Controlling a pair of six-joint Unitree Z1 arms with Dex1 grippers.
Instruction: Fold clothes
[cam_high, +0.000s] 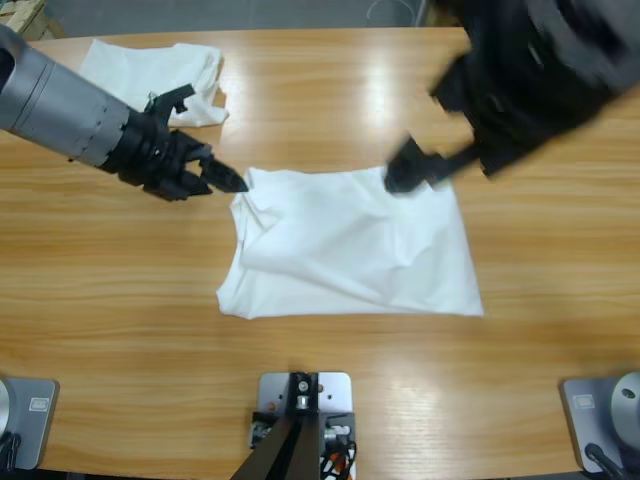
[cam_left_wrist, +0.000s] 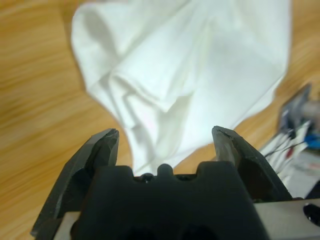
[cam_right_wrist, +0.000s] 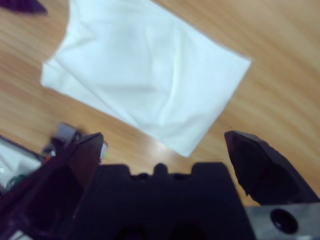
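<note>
Folded T-shirt (cam_high: 350, 245) mid-table (cam_high: 330, 370), long axis running left to right.
Flanked by left gripper (cam_high: 228, 178) and right gripper (cam_high: 402, 176), both spread wide, holding nothing (second shirt (cam_high: 155, 75) crumpled far-left).

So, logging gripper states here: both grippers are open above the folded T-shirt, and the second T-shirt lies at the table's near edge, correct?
Not the last part. The high view shows the second T-shirt at the table's far left corner. Both the left gripper and right gripper are open over the folded T-shirt.

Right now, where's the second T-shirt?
High view: the crumpled T-shirt lies at the table's far left corner, just behind the left pincer.
</note>
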